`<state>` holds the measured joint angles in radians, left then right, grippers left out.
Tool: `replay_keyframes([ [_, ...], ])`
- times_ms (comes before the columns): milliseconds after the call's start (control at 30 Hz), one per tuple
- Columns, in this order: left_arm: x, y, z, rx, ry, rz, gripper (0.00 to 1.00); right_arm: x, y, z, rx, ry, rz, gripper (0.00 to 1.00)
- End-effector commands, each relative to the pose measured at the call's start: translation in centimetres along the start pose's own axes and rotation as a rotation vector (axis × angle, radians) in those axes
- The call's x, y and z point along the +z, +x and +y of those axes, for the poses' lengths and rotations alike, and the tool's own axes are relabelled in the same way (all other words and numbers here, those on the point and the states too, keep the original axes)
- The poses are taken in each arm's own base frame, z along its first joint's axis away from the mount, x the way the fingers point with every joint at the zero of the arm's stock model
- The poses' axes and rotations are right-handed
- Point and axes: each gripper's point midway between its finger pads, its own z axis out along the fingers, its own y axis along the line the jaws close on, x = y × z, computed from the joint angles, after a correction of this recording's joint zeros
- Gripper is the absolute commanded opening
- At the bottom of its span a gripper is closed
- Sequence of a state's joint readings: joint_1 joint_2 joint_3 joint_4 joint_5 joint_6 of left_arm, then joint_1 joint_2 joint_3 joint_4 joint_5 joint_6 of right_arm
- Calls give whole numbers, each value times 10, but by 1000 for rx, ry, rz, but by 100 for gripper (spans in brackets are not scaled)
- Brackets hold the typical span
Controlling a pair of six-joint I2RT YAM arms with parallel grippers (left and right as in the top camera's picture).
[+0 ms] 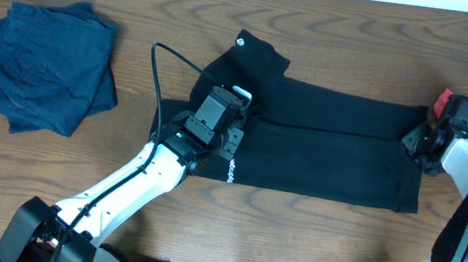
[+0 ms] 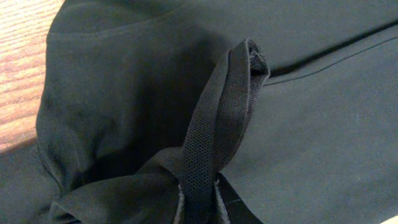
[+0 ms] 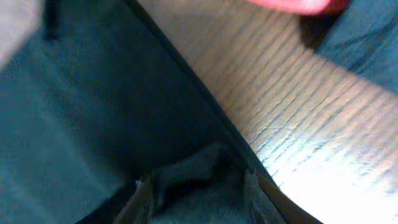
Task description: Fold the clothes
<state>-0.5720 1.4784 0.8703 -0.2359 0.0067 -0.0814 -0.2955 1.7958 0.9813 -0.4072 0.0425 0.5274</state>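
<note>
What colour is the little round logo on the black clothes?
White. The round logo on the black garment shows best from overhead.

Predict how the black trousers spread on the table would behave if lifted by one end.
Probably floppy: the black trousers lie flat, and their raised band bends over limply. Likely light, since the cloth looks thin. Pushed, they would probably bunch up on the table rather than slide whole.

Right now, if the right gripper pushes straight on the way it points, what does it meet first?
The black garment: its edge lies bunched between the fingers of the right gripper. Past that, bare table, though depth is unclear in this blurred view.
</note>
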Motion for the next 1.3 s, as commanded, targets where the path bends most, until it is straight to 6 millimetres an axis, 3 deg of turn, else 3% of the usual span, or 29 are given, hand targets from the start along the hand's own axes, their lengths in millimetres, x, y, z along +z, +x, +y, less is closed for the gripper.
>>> replay_keyframes([
  [0, -3, -6, 4, -13, -19, -14, 14, 10, 8, -3, 8, 27, 26, 46],
  [133, -3, -5, 4, -13, -20, -11, 15, 9, 6, -2, 9, 24, 19, 40],
  [267, -3, -5, 4, -13, -20, -11, 14, 7, 4, -1, 10, 19, 12, 18],
  [333, -3, -5, 4, -13, -20, -12, 14, 6, 2, 0, 10, 17, 8, 1],
  [800, -9, -10, 5, -15, -18, -33, 14, -12, -7, 4, -3, -3, -28, 7],
  [1267, -32, -23, 4, -19, -9, -94, 14, -38, 11, -18, -26, 66, 39, 9],
])
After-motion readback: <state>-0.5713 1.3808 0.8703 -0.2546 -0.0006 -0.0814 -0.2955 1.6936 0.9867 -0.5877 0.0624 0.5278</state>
